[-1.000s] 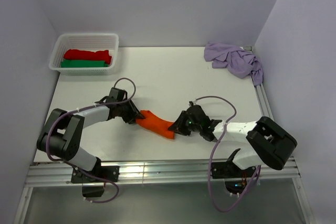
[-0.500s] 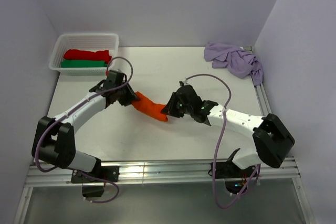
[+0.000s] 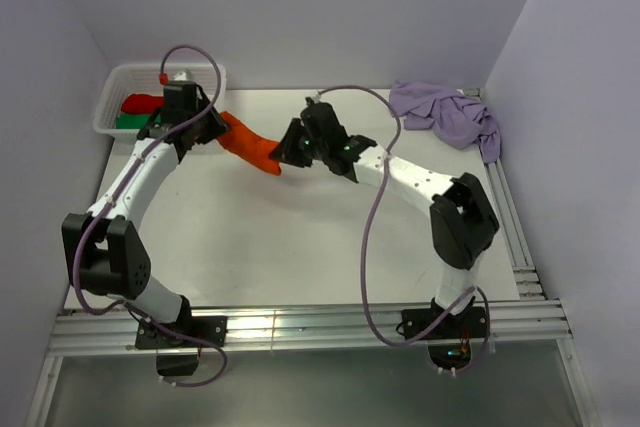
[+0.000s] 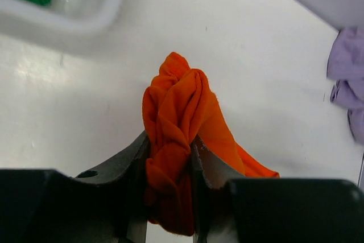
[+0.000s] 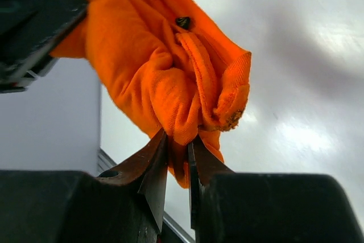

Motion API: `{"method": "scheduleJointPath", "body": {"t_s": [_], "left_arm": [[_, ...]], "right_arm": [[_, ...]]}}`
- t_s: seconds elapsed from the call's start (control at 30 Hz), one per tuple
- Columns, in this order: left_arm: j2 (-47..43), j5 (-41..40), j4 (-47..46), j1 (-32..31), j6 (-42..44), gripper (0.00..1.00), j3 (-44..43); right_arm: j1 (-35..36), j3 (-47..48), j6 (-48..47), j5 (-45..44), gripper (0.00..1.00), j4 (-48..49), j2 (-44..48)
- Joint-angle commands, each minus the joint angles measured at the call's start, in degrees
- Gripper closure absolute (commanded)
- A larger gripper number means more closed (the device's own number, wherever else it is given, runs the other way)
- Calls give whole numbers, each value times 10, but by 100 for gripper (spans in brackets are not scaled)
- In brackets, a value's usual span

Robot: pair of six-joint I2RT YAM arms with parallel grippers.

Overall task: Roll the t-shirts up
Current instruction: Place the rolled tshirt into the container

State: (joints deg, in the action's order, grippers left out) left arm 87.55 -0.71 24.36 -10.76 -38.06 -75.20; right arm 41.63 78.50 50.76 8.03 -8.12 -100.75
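While pinched at each end, orange t-shirt (image 3: 250,150) between left gripper (image 3: 217,130) and right gripper (image 3: 284,151).

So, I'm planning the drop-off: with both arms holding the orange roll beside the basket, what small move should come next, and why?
Probably a short shift left, both arms together, bringing the orange t-shirt over the basket. The left fingers and right fingers each pinch one end, and it hangs just right of the basket, where a red roll and green roll lie.
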Motion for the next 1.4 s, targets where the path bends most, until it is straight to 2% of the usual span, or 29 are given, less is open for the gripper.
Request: {"method": "scheduleJointPath", "body": {"t_s": [0.0,0.1,0.3,0.47,0.53,0.77,0.97,1.2,1.37], "left_arm": [[41,12,-84,49,43,100,-41],[79,35,-133,86,44,100,-57],[190,76,-194,149,42,100,-145],[279,123,-238,176,29,100,-196],[295,132,-258,181,26,100,-216],[399,143,-187,188,25,100,-317],[395,152,-185,184,14,100,-260],[361,200,-204,167,-6,100,-145],[318,200,-226,127,-25,100,-60]], "right_arm": [[-6,112,-4,40,100,24,-50],[-15,183,4,48,100,35,-109],[-36,296,56,104,100,95,-232],[-36,409,76,131,100,90,-327],[-36,424,81,132,100,90,-348],[-37,446,89,131,100,89,-367],[-36,434,82,122,100,87,-350],[-36,416,73,125,100,88,-310],[-36,343,54,116,100,93,-248]]}}
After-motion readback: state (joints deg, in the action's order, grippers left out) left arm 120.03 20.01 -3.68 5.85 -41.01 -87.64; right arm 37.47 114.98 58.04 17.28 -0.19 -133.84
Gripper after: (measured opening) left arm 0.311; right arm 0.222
